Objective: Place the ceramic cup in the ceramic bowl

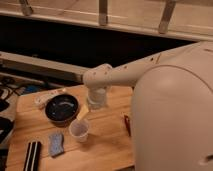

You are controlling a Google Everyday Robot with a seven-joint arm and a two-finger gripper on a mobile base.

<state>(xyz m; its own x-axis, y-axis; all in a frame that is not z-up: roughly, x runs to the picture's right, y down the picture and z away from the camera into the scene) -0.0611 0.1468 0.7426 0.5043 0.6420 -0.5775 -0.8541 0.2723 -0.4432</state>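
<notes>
The ceramic cup (79, 131), a small pale tumbler, stands upright on the wooden table (107, 145), just in front and to the right of the ceramic bowl. The ceramic bowl (62, 108) is round, black and glossy inside, and sits at the table's left middle. My gripper (83, 114) hangs from the white arm (120, 76), just above the cup's far rim and beside the bowl's right edge. It does not lift the cup.
A blue-grey sponge (56, 143) lies left of the cup. A black-and-white striped block (33, 154) lies at the front left. A white bar-shaped object (50, 96) lies behind the bowl. A red item (126, 125) lies to the right, by my body.
</notes>
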